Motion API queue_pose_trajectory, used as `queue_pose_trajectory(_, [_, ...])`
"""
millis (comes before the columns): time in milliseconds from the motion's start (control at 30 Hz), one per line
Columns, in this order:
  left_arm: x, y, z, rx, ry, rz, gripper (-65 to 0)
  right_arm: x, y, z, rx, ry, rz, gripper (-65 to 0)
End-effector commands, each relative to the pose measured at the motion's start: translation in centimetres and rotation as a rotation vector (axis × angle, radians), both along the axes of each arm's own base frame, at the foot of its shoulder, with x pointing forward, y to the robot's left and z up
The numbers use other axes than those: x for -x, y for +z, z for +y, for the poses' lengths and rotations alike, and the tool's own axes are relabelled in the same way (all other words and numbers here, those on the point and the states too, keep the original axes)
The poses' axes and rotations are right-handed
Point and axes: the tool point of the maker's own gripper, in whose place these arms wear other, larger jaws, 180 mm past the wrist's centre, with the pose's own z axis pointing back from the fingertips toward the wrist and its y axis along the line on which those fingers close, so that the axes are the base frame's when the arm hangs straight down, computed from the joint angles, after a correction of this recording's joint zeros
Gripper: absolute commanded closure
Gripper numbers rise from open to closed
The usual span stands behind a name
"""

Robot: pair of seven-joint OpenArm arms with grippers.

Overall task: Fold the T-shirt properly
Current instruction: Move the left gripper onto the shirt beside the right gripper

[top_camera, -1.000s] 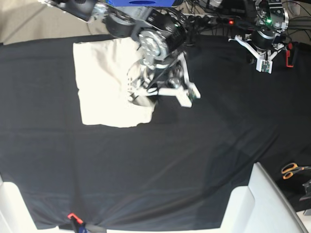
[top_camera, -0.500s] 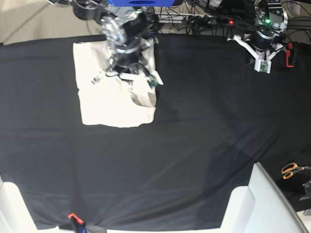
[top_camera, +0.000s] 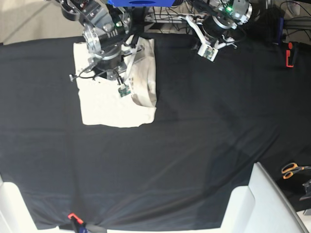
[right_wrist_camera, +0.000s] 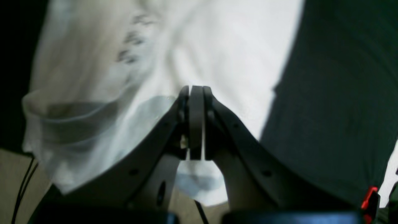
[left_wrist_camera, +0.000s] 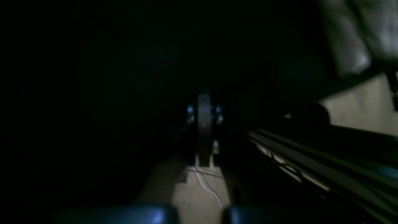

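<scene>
From the near table edge out, the bare black tablecloth (top_camera: 194, 160) comes first; the shirt (top_camera: 107, 109) lies beyond it, at the far left corner of the cloth, already folded into a compact rectangle with one layer bulging loose along its right side. It looks light, limp and thin, so it will likely sag and slide on itself; the best hold is probably a pinch on a doubled edge or corner, not the flat middle. The right gripper (right_wrist_camera: 192, 124) hovers over the shirt's far half with jaws pressed together, apparently holding nothing. Beyond the shirt's right, the left gripper (top_camera: 210, 52) is low at the cloth just inside the far edge, closed and empty, though its own view is very dark.
</scene>
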Motion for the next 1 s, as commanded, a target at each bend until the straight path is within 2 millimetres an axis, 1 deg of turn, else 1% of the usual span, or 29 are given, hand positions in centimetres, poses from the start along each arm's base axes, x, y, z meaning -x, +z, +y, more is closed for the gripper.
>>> queue_pose_trajectory(0, [-0.8,0.6,0.5,-0.005,0.008,-0.033,0.0,0.2,0.5,0.9,-0.027,0.016,-0.012,-0.2])
queue_pose_trajectory(67, [-0.9,0.6,0.5,-0.005,0.008,-0.036,0.0,0.7,-0.1,1.4,-0.017,0.039,0.006,-0.2])
queue_pose_trajectory(100, [-0.9,0.7,0.3,0.000,0.007,-0.039,0.0,0.8,-0.5,1.3,-0.007,0.043,0.015,-0.2])
queue_pose_trajectory(133, [-1.0,1.0,-0.4,0.013,0.000,-0.047,0.0,0.6,-0.8,1.2,0.002,0.044,0.017,-0.2])
queue_pose_trajectory(167, [-1.1,1.3,-1.3,0.026,-0.018,-0.056,0.0,0.5,-1.1,1.1,0.013,0.044,0.021,-0.2])
queue_pose_trajectory(233, [-1.2,2.2,-3.7,0.066,-0.071,-0.073,0.0,0.5,-1.6,0.8,0.030,0.044,0.032,-0.2])
queue_pose_trajectory(333, [-0.4,2.7,-7.0,0.119,-0.140,-0.070,0.0,0.5,-1.9,0.7,0.038,0.044,0.038,-0.2])
queue_pose_trajectory(400, [0.3,2.8,-8.7,0.146,-0.176,-0.062,0.0,0.4,-1.9,0.4,0.042,0.041,0.035,-0.2])
queue_pose_trajectory(433, [0.5,2.8,-9.4,0.160,-0.189,-0.058,0.0,0.1,-1.9,-0.1,0.047,0.021,0.032,-0.2])
queue_pose_trajectory(500, [0.9,2.9,-10.6,0.216,-0.187,-0.039,0.0,-0.7,-1.8,-2.0,0.060,-0.039,0.026,-0.2])
queue_pose_trajectory(533, [1.0,3.1,-11.0,0.256,-0.169,-0.027,0.0,-1.0,-1.8,-2.8,0.066,-0.065,0.024,-0.2])
queue_pose_trajectory(600, [0.4,3.7,-11.5,0.332,-0.128,-0.021,0.0,-1.5,-1.7,-4.2,0.076,-0.109,0.019,-0.2])
queue_pose_trajectory(633, [0.2,3.8,-11.3,0.348,-0.121,-0.018,0.0,-1.6,-1.7,-4.7,0.080,-0.127,0.018,-0.2])
queue_pose_trajectory(733, [0.4,4.5,-12.3,0.382,-0.162,-0.017,0.0,-1.9,-1.7,-6.3,0.100,-0.159,0.014,-0.2])
queue_pose_trajectory(800, [0.0,5.1,-12.8,0.382,-0.186,-0.037,0.0,-1.9,-1.7,-6.8,0.114,-0.154,0.013,-0.2])
queue_pose_trajectory(967, [-1.1,5.3,-12.5,0.339,-0.206,-0.078,0.0,-1.4,-2.0,-7.0,0.116,-0.160,0.026,-0.2])
